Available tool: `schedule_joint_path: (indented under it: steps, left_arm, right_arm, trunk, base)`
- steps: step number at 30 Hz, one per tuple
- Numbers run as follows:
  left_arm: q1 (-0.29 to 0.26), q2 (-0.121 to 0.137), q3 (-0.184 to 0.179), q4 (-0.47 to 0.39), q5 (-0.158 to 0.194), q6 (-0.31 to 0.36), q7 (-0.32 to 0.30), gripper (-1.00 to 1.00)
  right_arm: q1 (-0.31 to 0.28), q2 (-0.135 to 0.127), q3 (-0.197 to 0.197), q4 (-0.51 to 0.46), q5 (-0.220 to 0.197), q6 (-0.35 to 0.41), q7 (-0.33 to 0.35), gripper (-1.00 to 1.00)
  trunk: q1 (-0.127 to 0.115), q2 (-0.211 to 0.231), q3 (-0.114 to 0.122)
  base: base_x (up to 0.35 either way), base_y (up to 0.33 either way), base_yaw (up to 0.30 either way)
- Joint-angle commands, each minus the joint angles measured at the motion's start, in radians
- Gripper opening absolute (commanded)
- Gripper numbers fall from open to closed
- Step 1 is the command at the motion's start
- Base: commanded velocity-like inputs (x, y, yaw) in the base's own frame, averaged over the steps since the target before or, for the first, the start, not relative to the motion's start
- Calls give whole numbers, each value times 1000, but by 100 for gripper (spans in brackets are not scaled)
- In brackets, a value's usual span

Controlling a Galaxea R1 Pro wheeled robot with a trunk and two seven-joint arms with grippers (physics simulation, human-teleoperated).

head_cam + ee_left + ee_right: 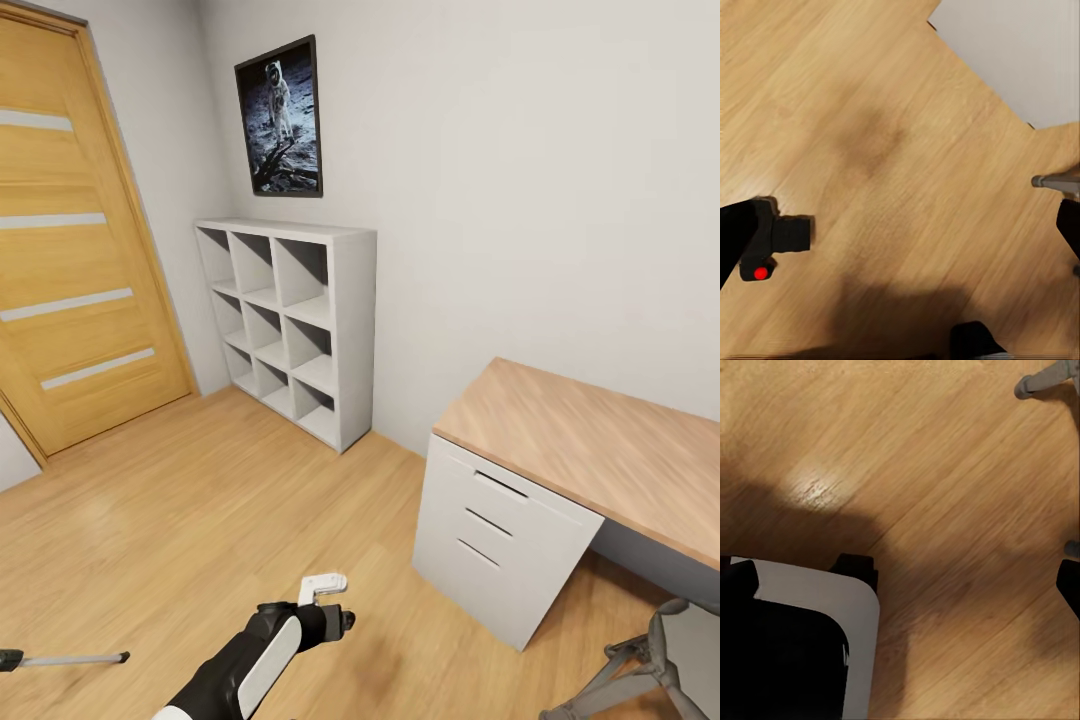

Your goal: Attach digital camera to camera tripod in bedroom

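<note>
Left wrist view shows the camera (780, 244) below my open left gripper (735, 240), on the plank floor (892, 150); the jaws do not clamp it. A tripod leg (70, 659) lies low. My right gripper's state is unclear.

The floor (200, 500) is light wood planks. The door (70, 230) is oak with pale stripes. Shelves (290, 320) and drawers (495, 540) are white; the desktop (600, 440) is tan. The camera (776, 244) is black with a red dot.
</note>
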Motion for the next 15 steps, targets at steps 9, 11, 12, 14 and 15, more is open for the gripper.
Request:
schedule_joint_path:
  steps: [9,11,12,14,15]
  left_arm:
    - [14,6,-4,-24,-9,22,15,100]
    - [14,6,1,-25,13,47,20,100]
    - [14,6,1,-26,26,54,21,100]
    - [14,6,3,-27,59,68,22,100]
    - [14,7,3,-28,98,83,22,100]
  right_arm:
    - [-20,21,-5,-25,7,10,8,100]
    - [-20,21,-6,-42,6,12,8,100]
    - [-20,21,-6,-45,6,13,8,100]
    - [-20,21,-5,-52,6,13,8,100]
    - [-20,21,-5,-59,6,14,8,100]
  trunk:
    - [0,-1,-1]
    - [0,-1,-1]
    - [0,-1,-1]
    - [0,-1,-1]
    - [0,-1,-1]
  base:
    - [0,0,0]
    - [0,0,0]
    - [0,0,0]
    - [0,0,0]
    - [0,0,0]
